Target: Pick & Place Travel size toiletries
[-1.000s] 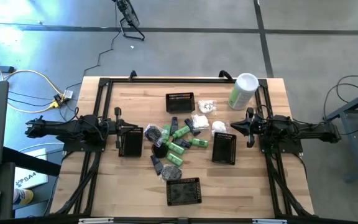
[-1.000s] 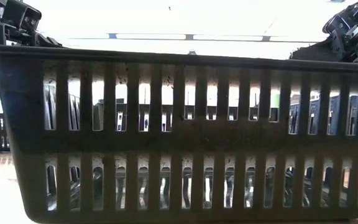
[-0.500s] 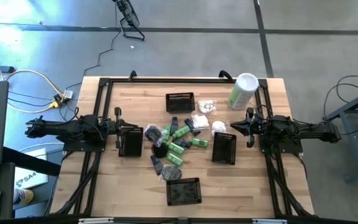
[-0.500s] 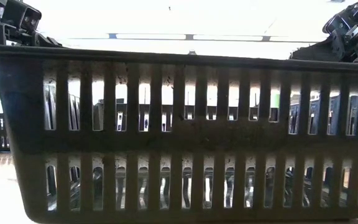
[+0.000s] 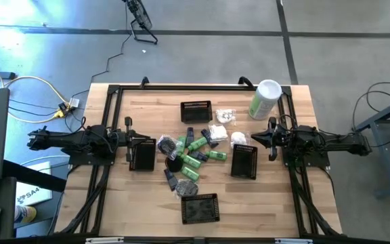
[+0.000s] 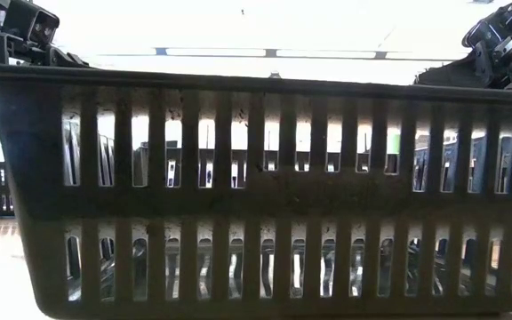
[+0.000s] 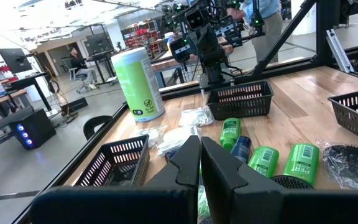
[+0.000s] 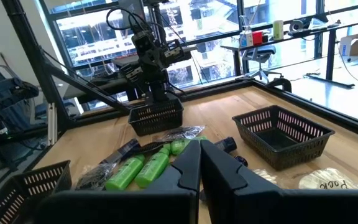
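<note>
The travel size toiletries lie loose in the middle of the wooden table: bright green bottles (image 5: 193, 153) (image 7: 263, 160) (image 8: 145, 168), white crinkly packets (image 5: 219, 131) (image 8: 328, 180) and small dark tubes (image 5: 171, 179). My left gripper (image 5: 134, 140) (image 7: 200, 155) hovers level at the table's left over the left basket (image 5: 143, 155). It is shut and has nothing in it. My right gripper (image 5: 254, 138) (image 8: 200, 158) hovers level at the table's right, near the right basket (image 5: 244, 162). It too is shut on nothing. Each gripper points toward the pile.
Two more black mesh baskets stand at the far middle (image 5: 196, 112) and the near middle (image 5: 200, 208). A tall pale-green canister with a white lid (image 5: 265, 99) (image 7: 138, 84) stands at the far right. The near basket's slotted wall (image 6: 256, 196) fills the low view.
</note>
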`<state>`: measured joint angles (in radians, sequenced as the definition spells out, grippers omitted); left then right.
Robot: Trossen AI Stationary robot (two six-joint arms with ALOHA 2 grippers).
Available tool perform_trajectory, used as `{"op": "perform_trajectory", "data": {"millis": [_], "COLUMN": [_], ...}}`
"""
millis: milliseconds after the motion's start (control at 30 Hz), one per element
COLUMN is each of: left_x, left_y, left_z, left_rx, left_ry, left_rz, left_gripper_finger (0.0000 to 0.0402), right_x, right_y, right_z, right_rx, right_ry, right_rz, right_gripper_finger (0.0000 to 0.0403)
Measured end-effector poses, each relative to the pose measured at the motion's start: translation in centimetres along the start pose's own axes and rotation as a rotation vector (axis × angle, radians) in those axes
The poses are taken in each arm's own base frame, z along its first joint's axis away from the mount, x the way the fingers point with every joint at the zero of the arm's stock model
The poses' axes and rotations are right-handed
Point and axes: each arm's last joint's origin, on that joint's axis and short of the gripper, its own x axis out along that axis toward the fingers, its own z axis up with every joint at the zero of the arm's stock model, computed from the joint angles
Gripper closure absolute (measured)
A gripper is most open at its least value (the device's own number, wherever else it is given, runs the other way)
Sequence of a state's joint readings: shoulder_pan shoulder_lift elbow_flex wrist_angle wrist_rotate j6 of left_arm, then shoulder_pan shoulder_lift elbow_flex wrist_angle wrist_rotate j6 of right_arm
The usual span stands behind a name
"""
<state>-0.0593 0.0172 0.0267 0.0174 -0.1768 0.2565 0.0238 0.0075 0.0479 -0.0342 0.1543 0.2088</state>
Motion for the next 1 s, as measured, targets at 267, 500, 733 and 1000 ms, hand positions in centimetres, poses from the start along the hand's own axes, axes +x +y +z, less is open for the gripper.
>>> {"op": "perform_trajectory", "data": {"millis": [267, 500, 733, 1000], "left_x": [0.00, 0.00, 0.00, 0.00], "left_y": [0.00, 0.01, 0.02, 0.02], "left_z": [0.01, 0.03, 0.06, 0.07], "left_rx": [0.000, -0.001, -0.051, -0.248], "left_ry": [0.000, -0.002, -0.006, -0.007], "left_rz": [0.000, 0.001, 0.003, 0.001], "left_gripper_finger": [0.0391, 0.0391, 0.0391, 0.0391], "right_x": [0.00, 0.00, 0.00, -0.01], "right_y": [0.00, 0.00, 0.00, -0.01], "right_z": [0.00, -0.01, -0.01, -0.13], "right_rx": [0.000, -0.002, 0.002, 0.002], "right_ry": [0.000, 0.000, 0.000, 0.016], "right_rz": [0.000, 0.000, 0.000, 0.002], "right_gripper_finger": [0.0398, 0.0398, 0.0398, 0.0398]}}
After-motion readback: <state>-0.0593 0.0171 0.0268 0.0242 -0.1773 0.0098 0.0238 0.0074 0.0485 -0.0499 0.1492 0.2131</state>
